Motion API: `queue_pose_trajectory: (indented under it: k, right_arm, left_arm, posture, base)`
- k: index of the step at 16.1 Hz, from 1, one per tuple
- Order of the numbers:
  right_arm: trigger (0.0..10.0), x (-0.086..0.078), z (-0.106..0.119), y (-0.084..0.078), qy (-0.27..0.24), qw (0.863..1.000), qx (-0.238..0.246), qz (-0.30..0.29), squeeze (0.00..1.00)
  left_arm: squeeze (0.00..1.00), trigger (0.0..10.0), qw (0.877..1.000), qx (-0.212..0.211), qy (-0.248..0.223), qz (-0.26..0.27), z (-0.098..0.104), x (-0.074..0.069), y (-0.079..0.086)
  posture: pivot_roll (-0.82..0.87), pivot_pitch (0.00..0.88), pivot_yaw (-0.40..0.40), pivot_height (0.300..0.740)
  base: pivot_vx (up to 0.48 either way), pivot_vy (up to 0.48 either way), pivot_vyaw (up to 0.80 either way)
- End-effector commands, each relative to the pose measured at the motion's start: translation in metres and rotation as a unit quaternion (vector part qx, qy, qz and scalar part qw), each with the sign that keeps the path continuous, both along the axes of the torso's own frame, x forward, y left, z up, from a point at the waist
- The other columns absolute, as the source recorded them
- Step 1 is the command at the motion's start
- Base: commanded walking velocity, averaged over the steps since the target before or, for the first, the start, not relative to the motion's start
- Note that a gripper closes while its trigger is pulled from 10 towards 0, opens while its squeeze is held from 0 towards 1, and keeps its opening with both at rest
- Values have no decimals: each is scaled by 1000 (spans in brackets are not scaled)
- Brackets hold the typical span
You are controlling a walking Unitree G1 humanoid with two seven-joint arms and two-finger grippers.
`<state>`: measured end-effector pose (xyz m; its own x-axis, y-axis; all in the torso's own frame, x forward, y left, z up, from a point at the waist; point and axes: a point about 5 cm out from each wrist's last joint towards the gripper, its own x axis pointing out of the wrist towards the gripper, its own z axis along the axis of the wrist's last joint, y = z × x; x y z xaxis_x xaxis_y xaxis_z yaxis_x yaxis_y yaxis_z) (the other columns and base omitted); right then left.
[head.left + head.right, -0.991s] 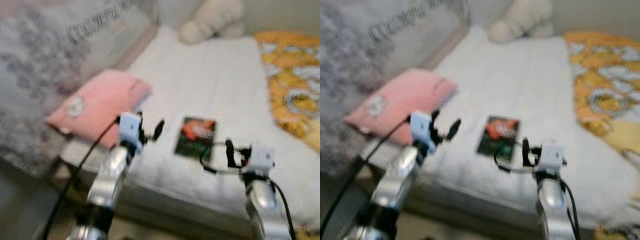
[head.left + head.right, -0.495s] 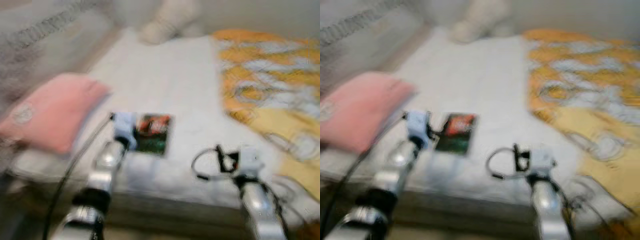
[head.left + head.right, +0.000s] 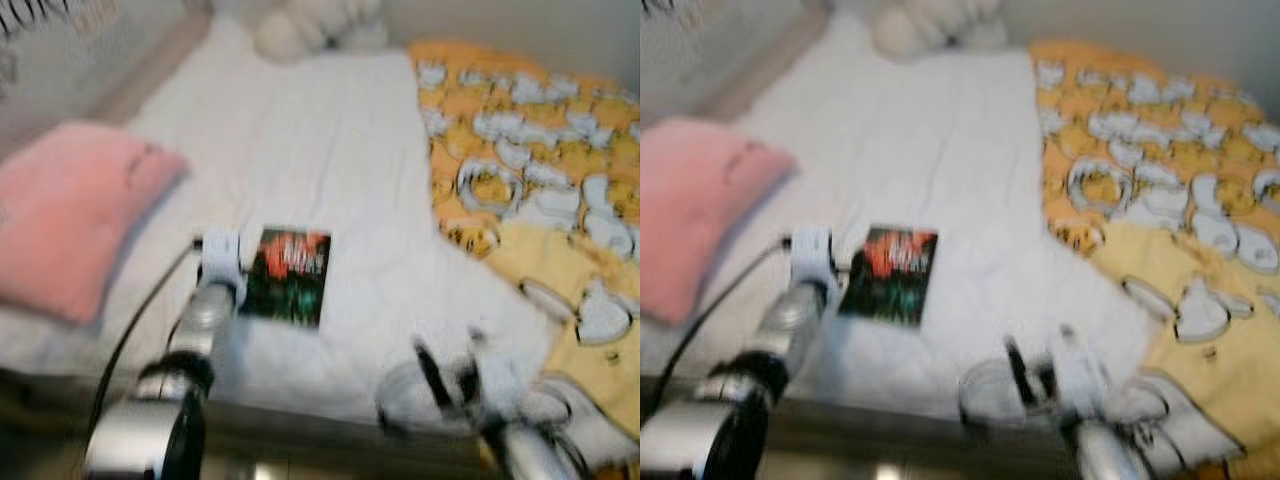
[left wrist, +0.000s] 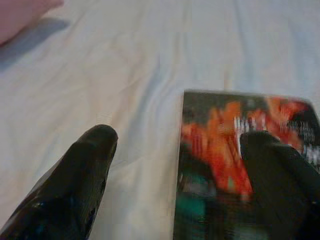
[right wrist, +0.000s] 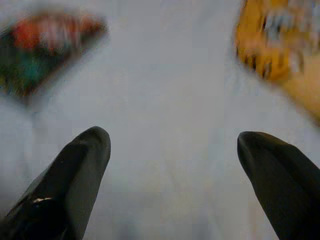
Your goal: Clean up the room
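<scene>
A dark book with a red and green cover [image 3: 288, 274] lies flat on the white bed sheet [image 3: 330, 150], near the bed's front edge. My left gripper [image 4: 180, 145] is open and hovers right at the book's near left corner, one finger [image 4: 82, 175] over bare sheet and the other over the cover [image 4: 225, 145]. My right gripper [image 5: 172, 145] is open above bare sheet at the bed's front right, with the book [image 5: 47, 45] off to one side of it and nothing between its fingers. The head views are blurred.
A pink pillow [image 3: 70, 215] lies at the bed's left. An orange and yellow patterned blanket [image 3: 540, 190] covers the right side. A cream plush toy [image 3: 310, 25] sits at the far end. The bed's dark front edge [image 3: 300, 425] runs below the arms.
The camera has swung right and moved closer, so the whole scene shifted left. My left gripper has come up to the book's corner. The right arm has dropped lower in the picture.
</scene>
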<state>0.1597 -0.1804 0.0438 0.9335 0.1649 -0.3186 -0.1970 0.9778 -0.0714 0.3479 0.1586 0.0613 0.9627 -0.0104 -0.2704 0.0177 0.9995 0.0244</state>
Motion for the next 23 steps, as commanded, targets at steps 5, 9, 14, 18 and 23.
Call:
queue_pose_trajectory:
  k: [5,9,14,18,23]
  right_arm:
    - [10000,-41,17,-5,40,998,32,26,0]
    - [10000,-48,11,11,81,990,106,53,0]
    - [10000,-52,6,31,90,985,132,59,0]
    - [10000,-57,-1,37,102,984,139,47,0]
    - [10000,-56,-5,35,105,984,139,21,0]
  left_arm:
    - [0,10000,998,54,-26,-14,-9,-9,-12]
    - [0,10000,994,95,-50,-27,-15,-18,-12]
    - [0,10000,987,137,-64,-61,-9,-15,-11]
    - [0,10000,998,44,15,-35,-19,-14,-5]
    - [0,2941,992,-65,91,-53,-23,-11,-10]
  posture:
    - [-163,217,-172,740]
    - [-152,269,-164,740]
    - [-121,310,-110,740]
    - [-121,313,-76,740]
    - [-127,307,-50,740]
  base:
    - [0,0,0]
    - [0,0,0]
    - [0,0,0]
    - [0,0,0]
    - [0,0,0]
